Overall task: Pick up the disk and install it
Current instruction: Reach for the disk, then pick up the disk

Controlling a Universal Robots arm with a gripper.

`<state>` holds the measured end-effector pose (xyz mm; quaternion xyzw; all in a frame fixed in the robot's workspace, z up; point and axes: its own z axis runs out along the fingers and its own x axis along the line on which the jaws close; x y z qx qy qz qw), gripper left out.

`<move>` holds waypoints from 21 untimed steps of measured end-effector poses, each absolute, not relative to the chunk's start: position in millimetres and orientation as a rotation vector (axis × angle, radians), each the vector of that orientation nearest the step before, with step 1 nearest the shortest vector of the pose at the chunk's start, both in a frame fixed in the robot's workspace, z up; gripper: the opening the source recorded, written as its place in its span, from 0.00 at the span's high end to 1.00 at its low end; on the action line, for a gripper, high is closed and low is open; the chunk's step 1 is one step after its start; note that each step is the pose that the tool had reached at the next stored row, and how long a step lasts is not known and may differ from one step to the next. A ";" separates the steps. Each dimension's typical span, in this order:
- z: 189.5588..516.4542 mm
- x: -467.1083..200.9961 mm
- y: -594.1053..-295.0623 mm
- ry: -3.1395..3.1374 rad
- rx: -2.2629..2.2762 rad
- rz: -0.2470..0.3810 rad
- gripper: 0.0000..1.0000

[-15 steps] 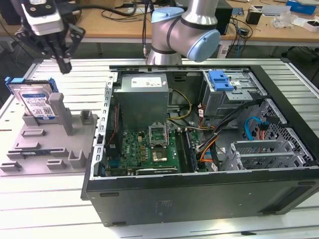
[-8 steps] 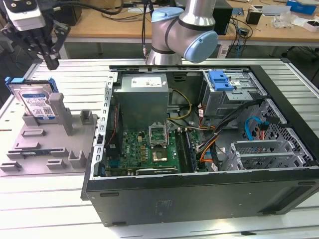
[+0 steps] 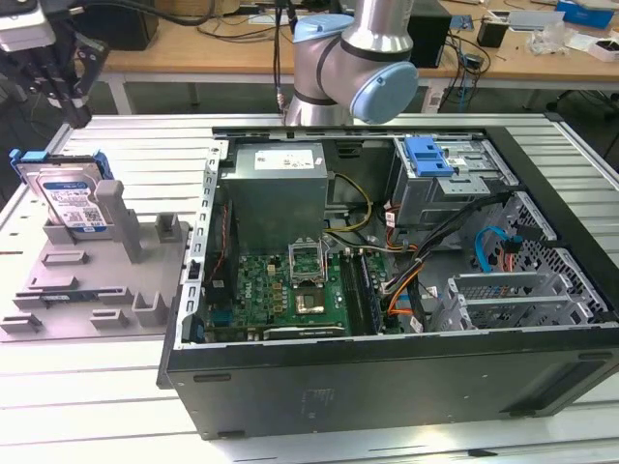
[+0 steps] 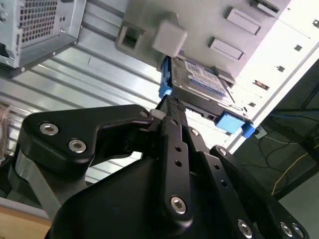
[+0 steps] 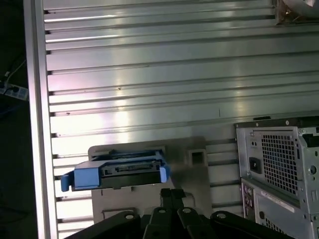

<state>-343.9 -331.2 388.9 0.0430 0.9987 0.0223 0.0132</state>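
The disk (image 3: 70,190) stands on edge in a grey holder (image 3: 106,280) at the exterior view's left, its white-and-blue label facing out and a blue carrier frame round it. My gripper (image 3: 75,118) hangs above and slightly behind it, apart from it, fingers together with nothing between them. In both wrist views the disk (image 4: 202,79) (image 5: 117,172) lies just beyond the fingertips (image 4: 172,105) (image 5: 172,193).
An open black computer case (image 3: 387,387) fills the exterior view's middle and right, with a grey power supply (image 3: 276,179), a motherboard (image 3: 290,290) and a drive cage with a blue latch (image 3: 430,155). The ribbed aluminium table (image 3: 116,387) carries everything. The arm's base (image 3: 348,68) stands behind the case.
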 end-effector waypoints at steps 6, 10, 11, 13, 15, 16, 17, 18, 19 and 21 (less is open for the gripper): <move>386.1 -370.5 -324.6 3.111 0.137 0.069 0.89; 385.0 -384.2 -321.1 3.111 0.138 0.069 0.89; 385.0 -384.2 -321.1 3.111 0.138 0.069 0.89; 385.0 -384.5 -321.1 3.111 0.138 0.069 0.89; 385.0 -385.9 -321.0 3.111 0.138 0.069 0.89; 385.0 -387.5 -320.9 3.111 0.138 0.069 0.89; 385.0 -387.6 -320.9 3.111 0.138 0.069 0.89; 385.0 -387.7 -320.9 3.111 0.138 0.069 0.89; 385.0 -387.8 -320.9 3.111 0.138 0.069 0.89; 385.0 -388.0 -320.9 3.111 0.138 0.069 0.89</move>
